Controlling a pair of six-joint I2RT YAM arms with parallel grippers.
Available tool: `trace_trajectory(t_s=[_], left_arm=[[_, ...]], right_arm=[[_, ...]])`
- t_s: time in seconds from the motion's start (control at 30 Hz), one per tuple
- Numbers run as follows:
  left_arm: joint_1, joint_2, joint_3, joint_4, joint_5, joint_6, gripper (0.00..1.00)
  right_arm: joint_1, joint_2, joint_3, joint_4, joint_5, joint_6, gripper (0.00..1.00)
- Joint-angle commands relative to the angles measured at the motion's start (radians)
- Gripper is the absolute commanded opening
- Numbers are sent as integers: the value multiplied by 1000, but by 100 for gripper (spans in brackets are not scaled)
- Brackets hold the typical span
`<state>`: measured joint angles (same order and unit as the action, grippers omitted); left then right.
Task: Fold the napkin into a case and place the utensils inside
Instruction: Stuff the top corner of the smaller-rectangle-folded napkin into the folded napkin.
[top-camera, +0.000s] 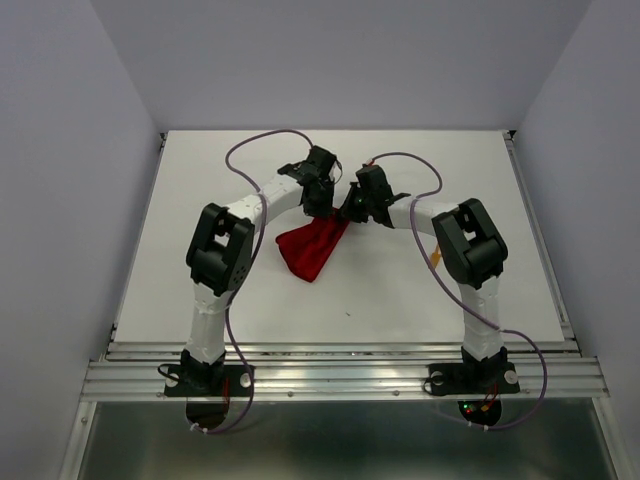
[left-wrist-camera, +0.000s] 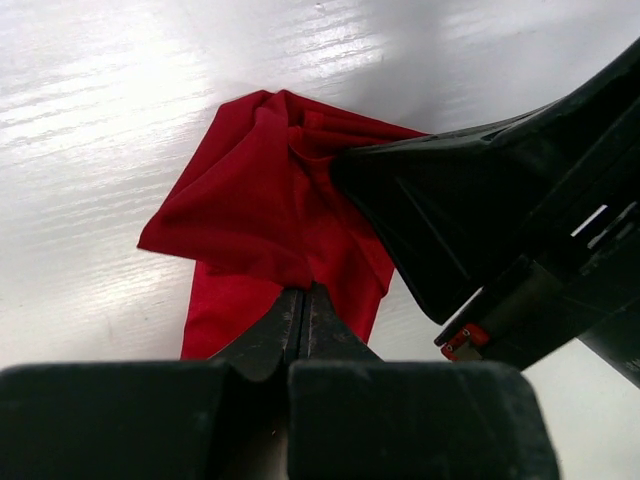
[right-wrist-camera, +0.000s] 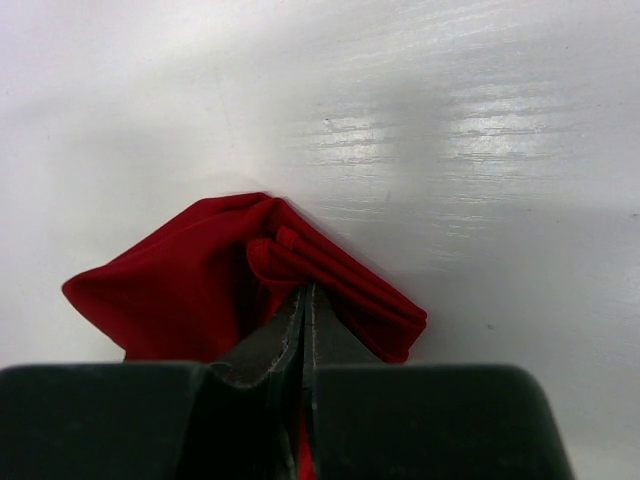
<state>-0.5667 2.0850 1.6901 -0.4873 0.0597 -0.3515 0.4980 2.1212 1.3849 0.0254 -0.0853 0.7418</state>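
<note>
The red napkin (top-camera: 311, 250) lies bunched in the middle of the white table, its far corner lifted between both grippers. My left gripper (top-camera: 320, 208) is shut on a fold of the napkin (left-wrist-camera: 250, 190), with its tips (left-wrist-camera: 303, 292) pinching the cloth. My right gripper (top-camera: 346, 214) is shut on the folded edge of the napkin (right-wrist-camera: 170, 290), jaws together at the cloth (right-wrist-camera: 305, 292). The two grippers are almost touching; the right gripper's body (left-wrist-camera: 480, 220) fills the right of the left wrist view. An orange utensil (top-camera: 437, 257) shows as a sliver beside the right arm, mostly hidden.
The white table (top-camera: 200, 300) is bounded by grey walls left, right and behind. A metal rail (top-camera: 340, 375) runs along the near edge by the arm bases. The right arm's elbow (top-camera: 470, 245) stands over the orange utensil.
</note>
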Motion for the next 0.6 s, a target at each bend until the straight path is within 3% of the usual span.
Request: trace_trajectory(t_s=[0.0, 0.1, 0.13, 0.2, 0.23, 0.33, 0.57], left_arm=[[-9, 1, 28, 15, 6, 14, 0], [-9, -6, 16, 21, -24, -7, 0], [-7, -11, 16, 23, -44, -13, 10], [1, -16, 10, 29, -49, -32, 19], [8, -23, 6, 39, -49, -37, 33], [40, -25, -3, 52, -49, -53, 55], [123, 9, 6, 65, -34, -64, 59]], right_arm=[[1, 17, 0, 19, 2, 10, 2], [1, 16, -7, 21, 1, 11, 2], [1, 16, -9, 22, 1, 13, 2], [1, 13, -12, 24, 1, 11, 2], [1, 10, -12, 24, -1, 10, 2], [1, 5, -15, 24, 2, 4, 2], [1, 2, -9, 21, -2, -21, 2]])
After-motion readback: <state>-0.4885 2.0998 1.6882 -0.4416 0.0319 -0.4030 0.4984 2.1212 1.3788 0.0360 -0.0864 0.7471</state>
